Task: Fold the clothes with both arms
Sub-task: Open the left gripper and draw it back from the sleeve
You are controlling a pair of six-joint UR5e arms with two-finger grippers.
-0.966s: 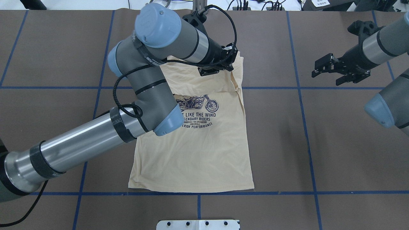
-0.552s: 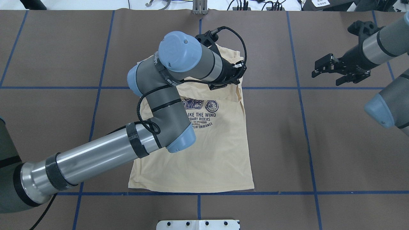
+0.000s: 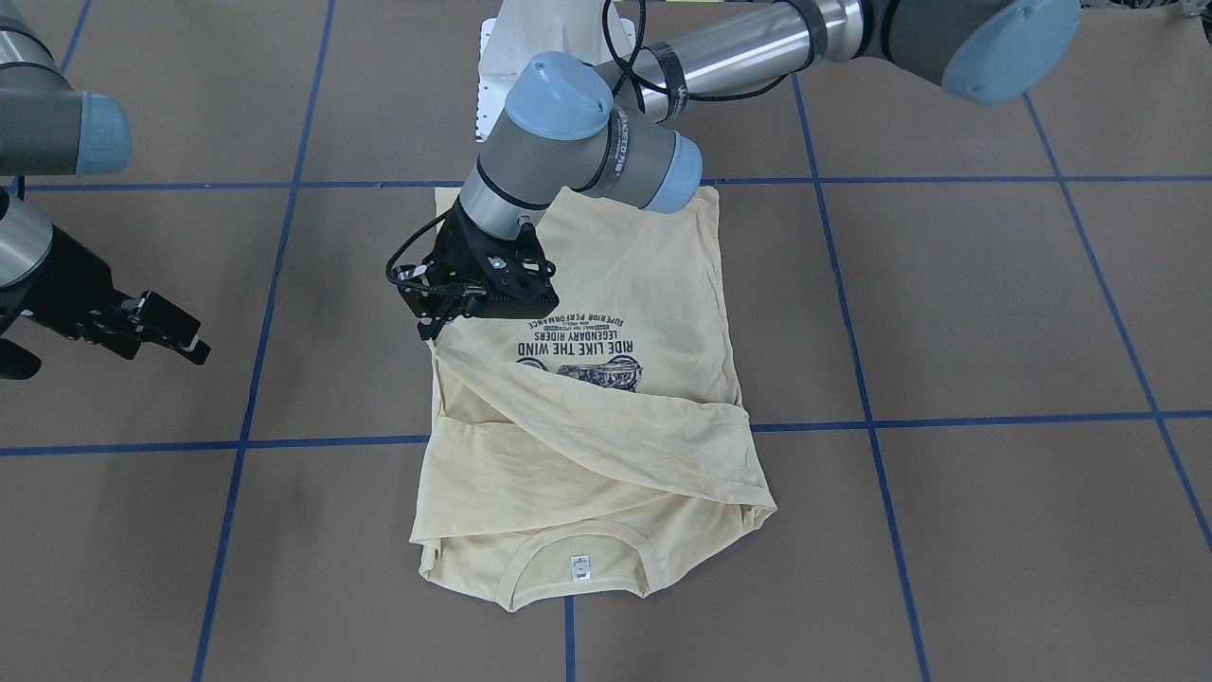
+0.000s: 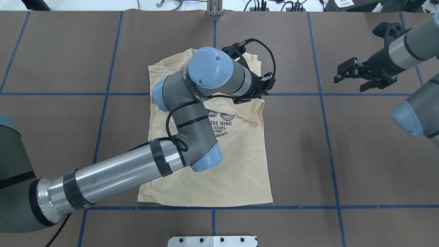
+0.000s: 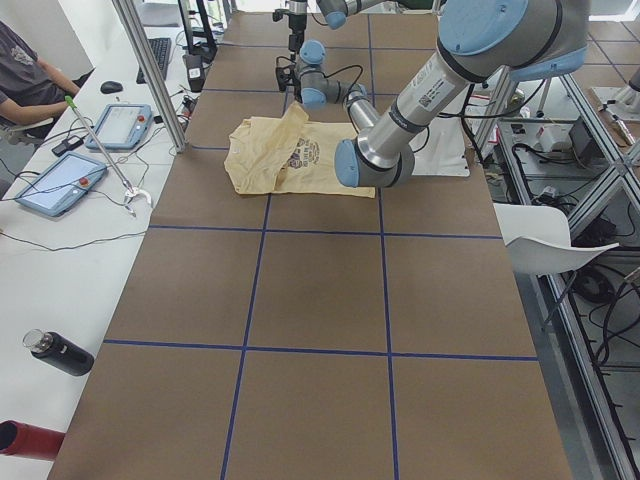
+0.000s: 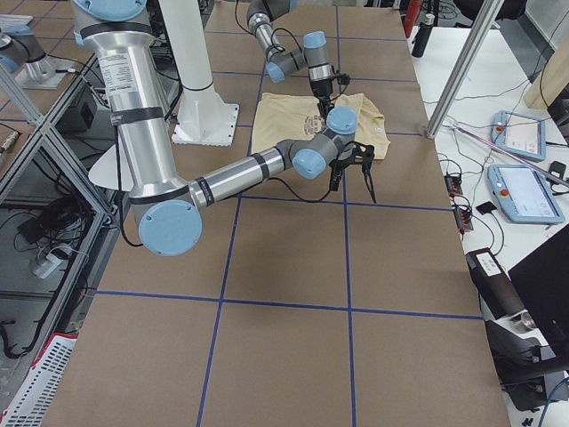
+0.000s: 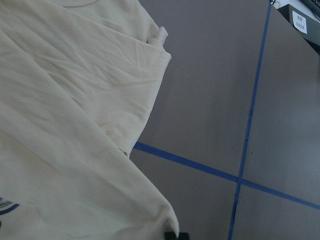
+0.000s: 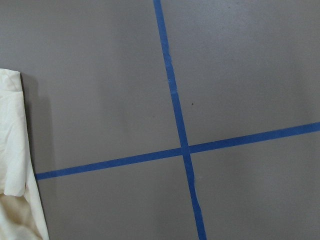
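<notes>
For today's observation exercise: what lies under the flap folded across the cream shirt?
The front of the shirt. Text lines of the navy print show beside the flap; the motorcycle picture is half covered; the rest beneath is hidden.

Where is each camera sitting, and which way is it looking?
Front-facing: across the table, facing the robot; left gripper holding the T-shirt, right arm at view's left.
Overhead: behind the robot, looking down; left arm over T-shirt, right arm at right.
Exterior left: table's end; left arm near.
Exterior right: opposite end; right arm near.
Left wrist: down on held T-shirt; one fingertip.
Right wrist: down on table and T-shirt edge; no body.
Front-facing and overhead both show the print, mutually upside down.
</notes>
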